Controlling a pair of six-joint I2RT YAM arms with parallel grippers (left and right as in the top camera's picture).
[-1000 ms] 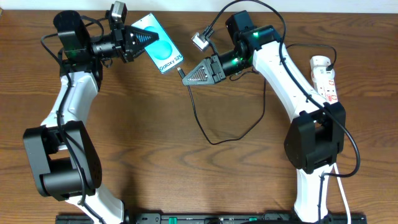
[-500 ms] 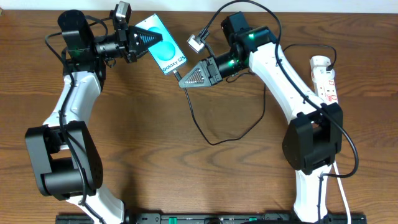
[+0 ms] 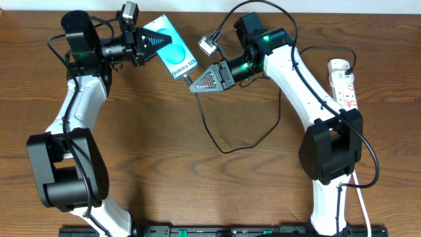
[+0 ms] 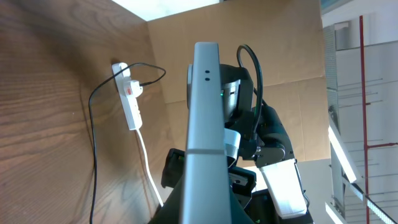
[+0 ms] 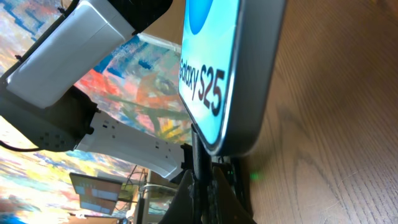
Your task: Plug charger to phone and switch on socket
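Note:
The phone (image 3: 172, 49) has a turquoise screen with "Galaxy S25" text. My left gripper (image 3: 156, 41) is shut on its upper end and holds it edge-on in the left wrist view (image 4: 206, 124). My right gripper (image 3: 192, 83) is shut on the charger's black plug tip (image 5: 199, 158), which touches the phone's bottom edge (image 5: 233, 81). The thin black charger cable (image 3: 227, 148) loops over the table toward the socket (image 3: 343, 81), a white power strip at the right, which also shows in the left wrist view (image 4: 129, 98).
The brown wooden table (image 3: 164, 164) runs under both arms. The strip's white lead (image 3: 364, 210) trails toward the front right. A cardboard wall (image 4: 273, 56) stands to the right of the table. The right arm's base (image 3: 285, 231) sits just below the strip.
Over the last second both grippers shifted slightly, bringing the plug tip up to the phone's bottom edge. In the last half second nothing has visibly moved.

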